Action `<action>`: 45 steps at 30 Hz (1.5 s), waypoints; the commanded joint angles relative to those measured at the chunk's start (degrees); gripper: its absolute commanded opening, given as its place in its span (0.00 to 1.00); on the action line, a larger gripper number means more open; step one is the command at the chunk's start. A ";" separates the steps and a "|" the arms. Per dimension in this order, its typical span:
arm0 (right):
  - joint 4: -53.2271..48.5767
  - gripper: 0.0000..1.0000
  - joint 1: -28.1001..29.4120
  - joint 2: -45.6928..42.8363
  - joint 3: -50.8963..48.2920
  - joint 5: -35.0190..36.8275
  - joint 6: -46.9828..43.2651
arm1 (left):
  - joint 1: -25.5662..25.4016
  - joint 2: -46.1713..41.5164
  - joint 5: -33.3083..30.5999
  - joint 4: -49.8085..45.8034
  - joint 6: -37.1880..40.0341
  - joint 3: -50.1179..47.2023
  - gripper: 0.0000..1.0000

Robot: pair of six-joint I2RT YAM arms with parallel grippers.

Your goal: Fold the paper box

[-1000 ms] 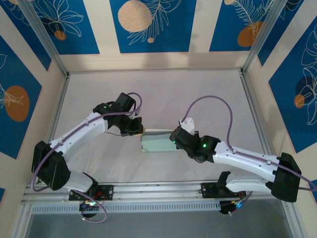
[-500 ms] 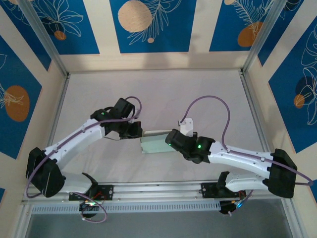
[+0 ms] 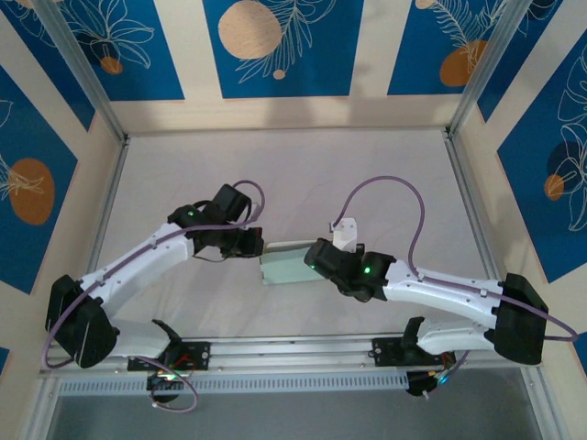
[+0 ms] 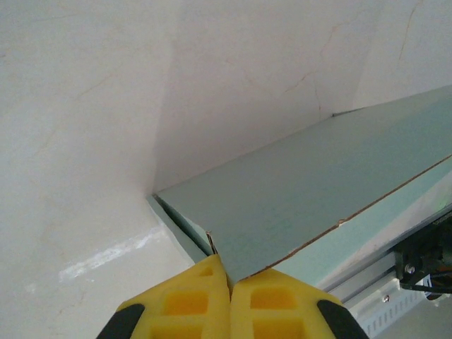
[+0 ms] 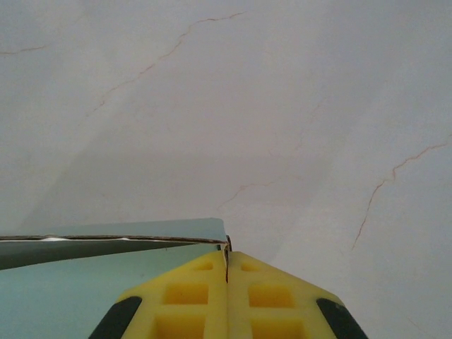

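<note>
The paper box (image 3: 288, 266) lies partly folded at the table's middle, its pale mint-green face showing, between the two arms. My left gripper (image 3: 260, 247) is shut on the box's left end. In the left wrist view its yellow fingers (image 4: 187, 300) pinch a corner of a green panel (image 4: 304, 205), which slopes up over a second layer. My right gripper (image 3: 315, 260) is shut on the box's right end. In the right wrist view the thin card edge sits between its closed yellow fingertips (image 5: 258, 289), at the gripper (image 5: 227, 256), and the box (image 5: 78, 279) spreads to the left.
The table (image 3: 293, 174) is white with faint marble veins. Aluminium posts and rails (image 3: 293, 353) frame it, and walls with blue panels close it in. The front rail (image 4: 385, 282) is close behind the box in the left wrist view.
Both arms have shifted slightly, the left moving toward the front rail and the right edging left. The box stays held at both ends in nearly the same place.
</note>
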 commanded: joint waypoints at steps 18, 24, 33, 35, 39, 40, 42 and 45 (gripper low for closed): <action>-7.84 0.00 1.83 4.20 -2.28 -5.97 6.00 | -1.67 -5.33 -0.67 -0.46 -3.16 -1.79 0.00; -6.39 0.00 3.37 2.61 -3.43 -3.58 10.00 | -3.82 -7.80 -7.63 6.24 -4.61 -7.19 0.00; -5.18 0.00 4.57 0.17 -6.62 -0.68 11.69 | -6.01 -9.95 -10.97 6.34 -4.53 -8.32 0.00; -4.95 0.00 4.68 -0.26 -7.22 -0.64 11.94 | -6.85 -9.72 -11.14 5.94 -4.31 -8.13 0.00; -5.11 0.00 5.30 -0.48 -7.46 0.28 12.27 | -8.68 -9.81 -13.98 4.11 -3.07 -7.44 0.00; -5.13 0.00 5.54 -0.40 -7.43 0.56 12.45 | -9.25 -9.81 -15.15 3.60 -2.77 -7.27 0.00; -4.91 0.00 5.81 -0.16 -7.45 0.77 12.45 | -10.04 -9.97 -17.06 3.17 -2.54 -7.53 0.00; -5.12 0.00 6.05 0.80 -6.96 0.72 13.12 | -11.84 -10.42 -20.79 4.09 -2.58 -8.82 0.00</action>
